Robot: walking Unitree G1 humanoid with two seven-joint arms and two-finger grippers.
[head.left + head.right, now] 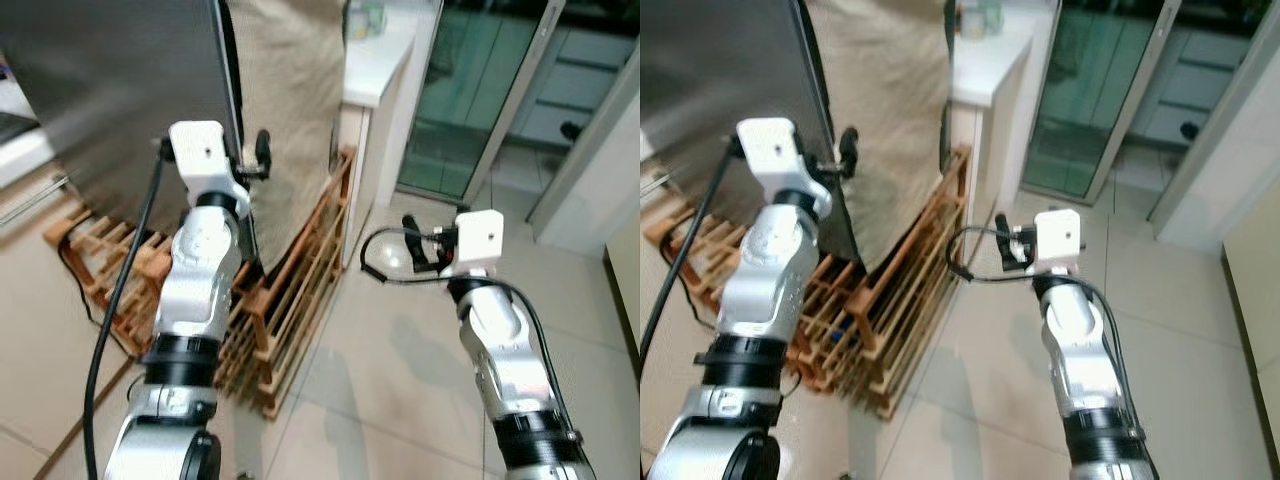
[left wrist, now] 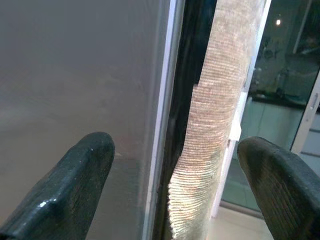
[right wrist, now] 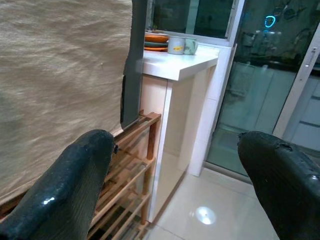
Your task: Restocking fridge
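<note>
Over pale floor tiles (image 1: 400, 380), beside a wooden rack (image 1: 290, 310), both pincers, left pincer (image 1: 255, 150) and right pincer (image 1: 410, 240), gape apart.

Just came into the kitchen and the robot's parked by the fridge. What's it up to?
The robot stands facing the side edge of the steel fridge door. Its left gripper is raised, fingers open, right at the door's edge, next to a beige woven cloth hanging beside it. The right gripper is open too, held over the tiled floor, holding nothing. A wooden rack sits low against the fridge. The door looks shut, so no restocking has begun.
</note>
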